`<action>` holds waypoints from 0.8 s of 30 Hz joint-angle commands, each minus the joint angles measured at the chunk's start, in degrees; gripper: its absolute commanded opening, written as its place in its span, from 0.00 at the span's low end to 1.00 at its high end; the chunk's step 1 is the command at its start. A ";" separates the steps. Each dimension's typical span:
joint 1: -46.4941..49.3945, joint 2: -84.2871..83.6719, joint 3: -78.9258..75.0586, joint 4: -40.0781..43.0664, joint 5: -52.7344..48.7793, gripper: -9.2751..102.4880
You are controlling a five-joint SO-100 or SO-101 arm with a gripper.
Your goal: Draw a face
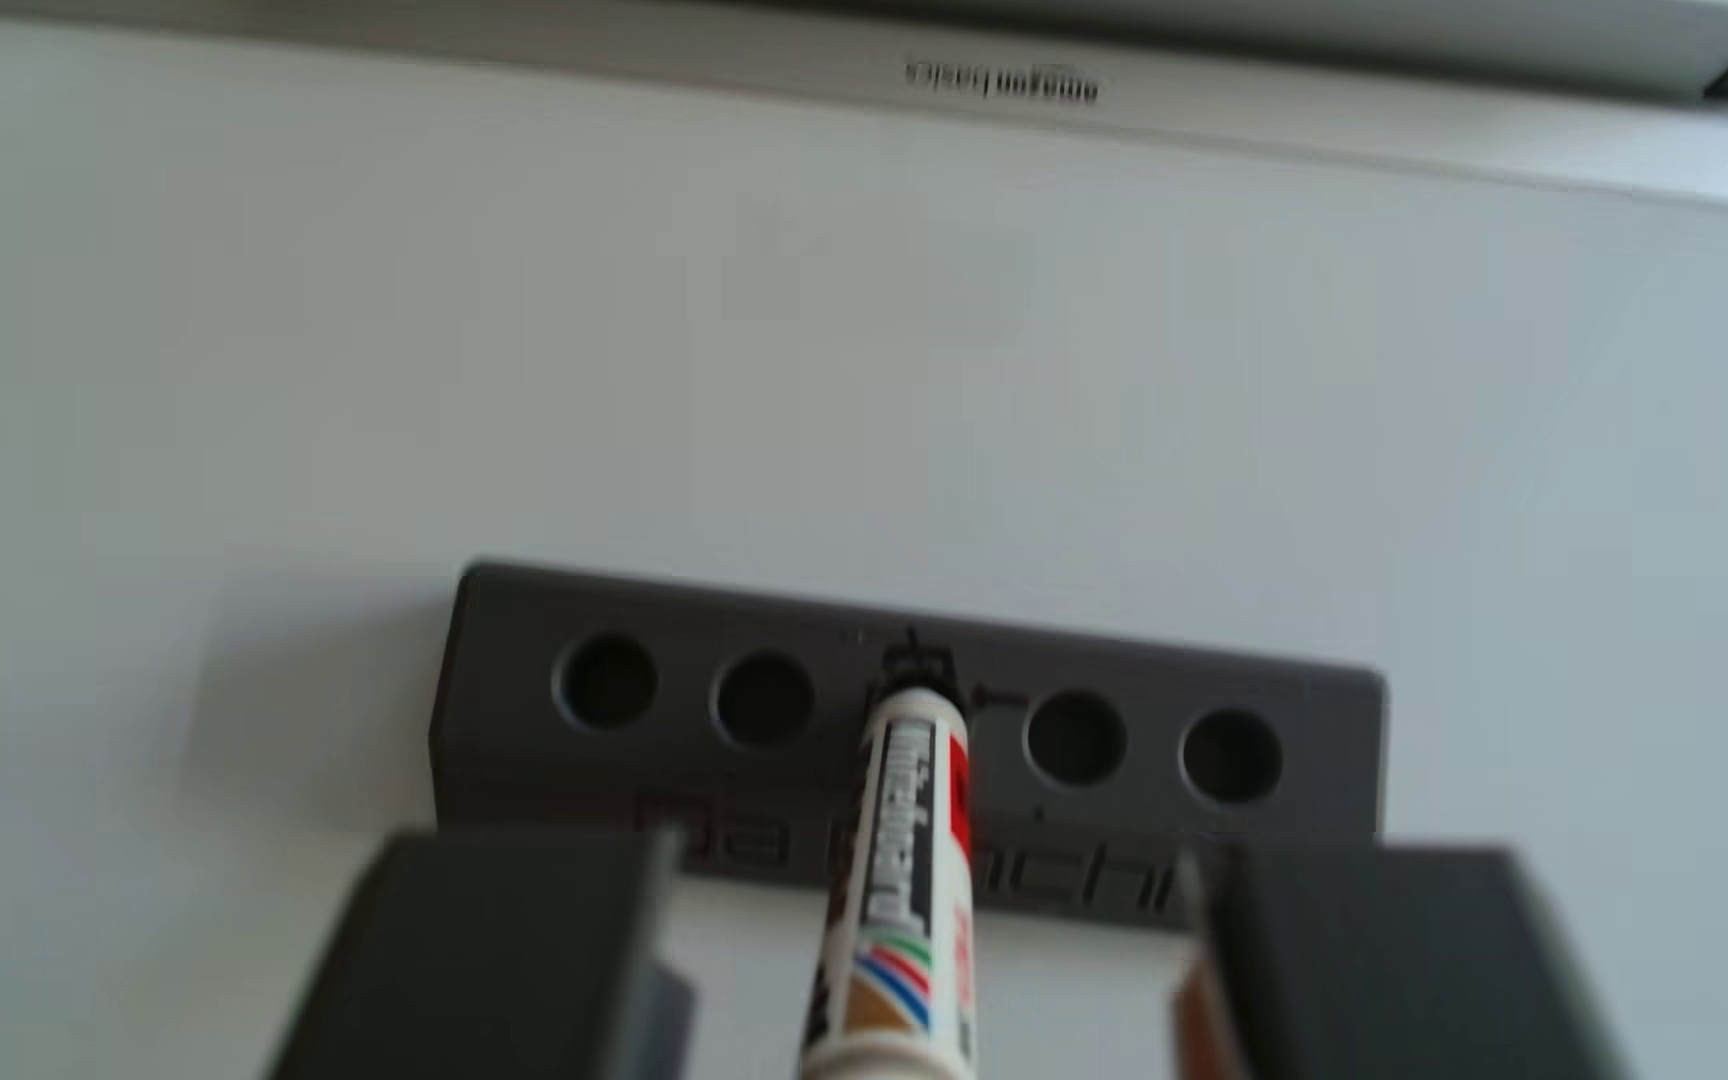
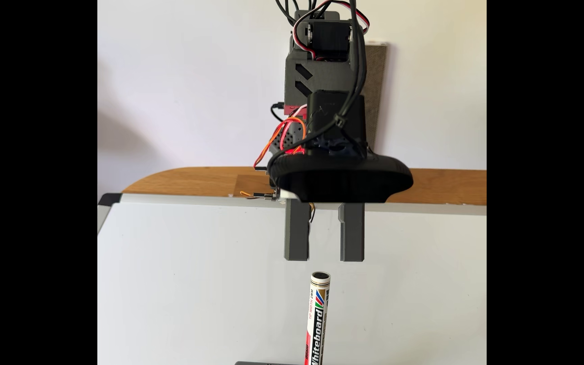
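Observation:
A white whiteboard marker [image 1: 907,831] stands upright in the middle hole of a grey holder [image 1: 507,717], with black scribbles round that hole. In the fixed view the marker [image 2: 317,316] rises from the holder [image 2: 266,363] at the bottom edge. My gripper [image 2: 324,259] hangs open a little above and behind the marker's top end, touching nothing. In the other view the gripper [image 1: 933,862] has its two dark grey fingers spread on either side of the marker. The whiteboard [image 1: 839,363] is bare, and no face is drawn yet.
The holder has two empty holes on each side of the marker. The whiteboard's silver frame [image 1: 995,78] runs along its far edge. In the fixed view the whiteboard [image 2: 195,280] lies on a wooden table [image 2: 195,180] against a white wall.

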 commanded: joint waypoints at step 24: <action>-0.97 -3.60 -4.13 -0.97 -0.44 0.98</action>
